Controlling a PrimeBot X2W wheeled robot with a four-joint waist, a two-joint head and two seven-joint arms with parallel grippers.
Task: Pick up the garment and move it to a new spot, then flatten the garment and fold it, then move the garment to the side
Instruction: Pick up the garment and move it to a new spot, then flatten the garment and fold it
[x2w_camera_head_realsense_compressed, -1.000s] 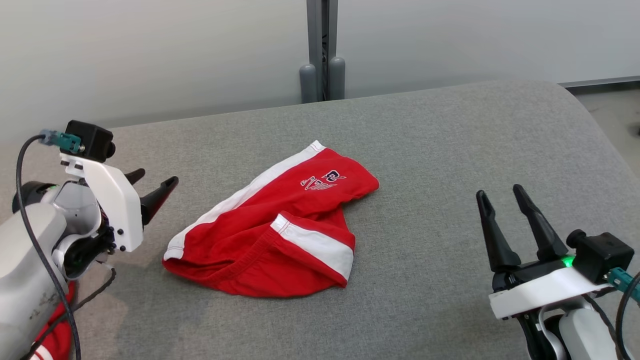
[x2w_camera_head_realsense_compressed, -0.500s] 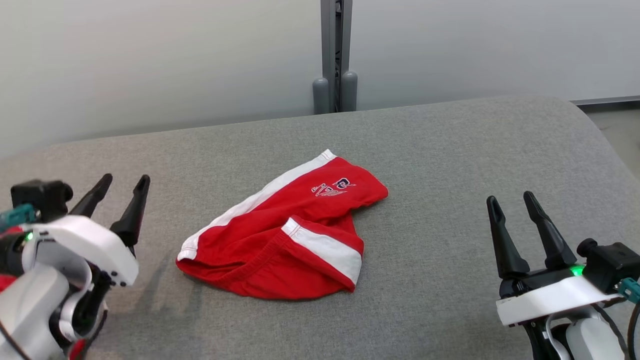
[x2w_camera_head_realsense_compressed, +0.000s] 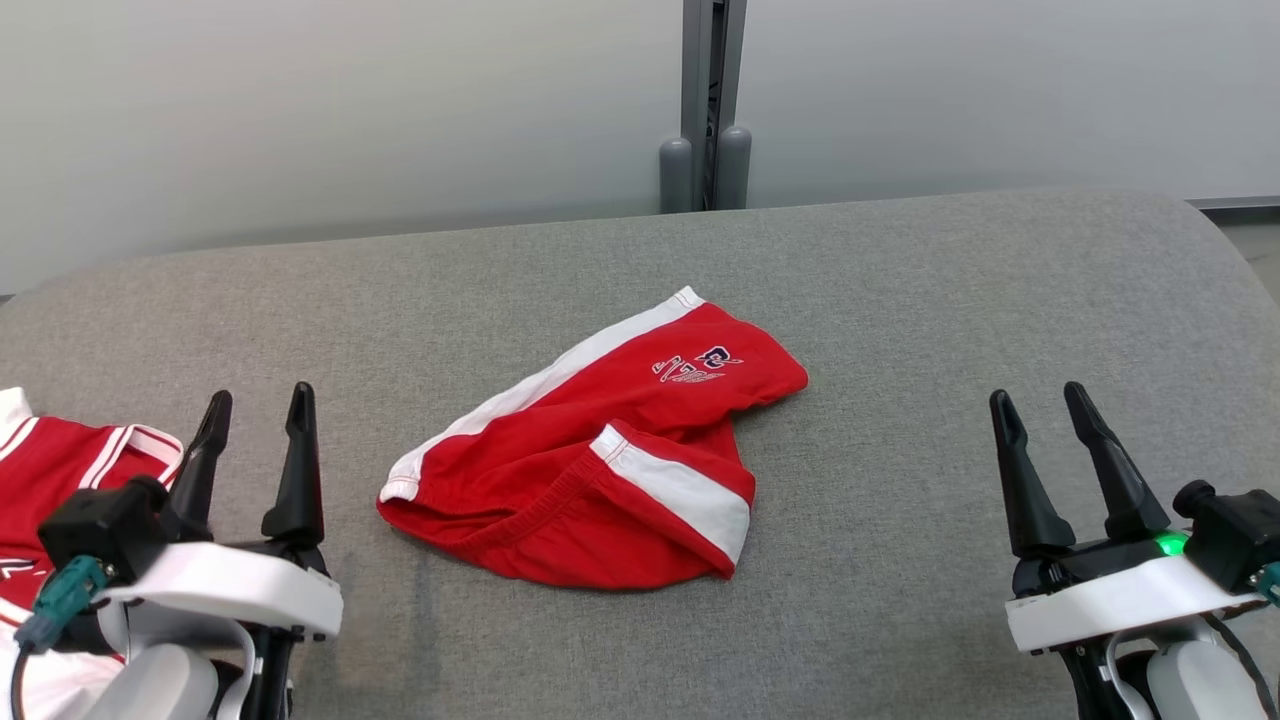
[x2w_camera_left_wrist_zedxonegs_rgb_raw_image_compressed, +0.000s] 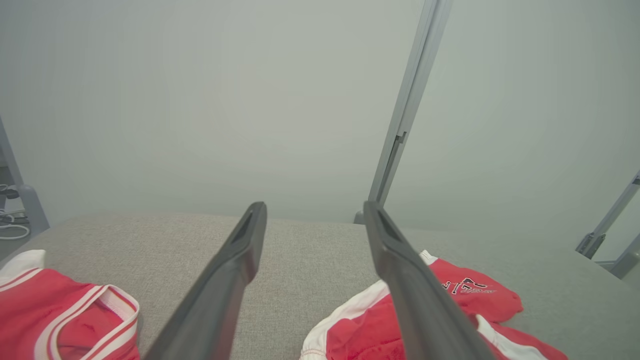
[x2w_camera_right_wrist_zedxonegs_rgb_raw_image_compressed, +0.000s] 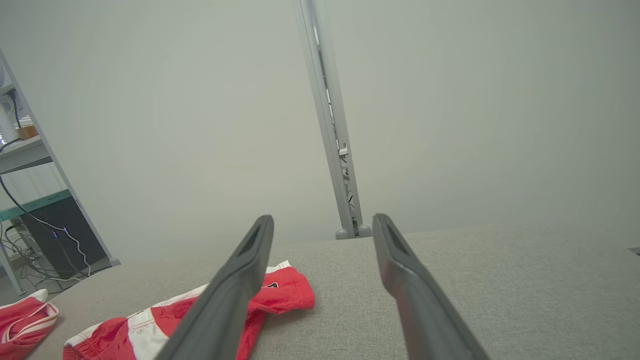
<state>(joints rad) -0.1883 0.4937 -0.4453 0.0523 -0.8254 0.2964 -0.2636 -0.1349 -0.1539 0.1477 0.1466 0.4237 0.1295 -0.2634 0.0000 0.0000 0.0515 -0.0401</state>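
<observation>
Red shorts (x2w_camera_head_realsense_compressed: 590, 470) crumpled in the middle of the desk (x2w_camera_head_realsense_compressed: 900, 300), touching neither claw, left claw (x2w_camera_head_realsense_compressed: 258, 398) released beside a jersey (x2w_camera_head_realsense_compressed: 60, 460) at the desk's left edge, right claw (x2w_camera_head_realsense_compressed: 1038, 392) released, well apart rightward

Red shorts (x2w_camera_head_realsense_compressed: 560, 480): logo print (x2w_camera_head_realsense_compressed: 697, 366) illegible.
</observation>
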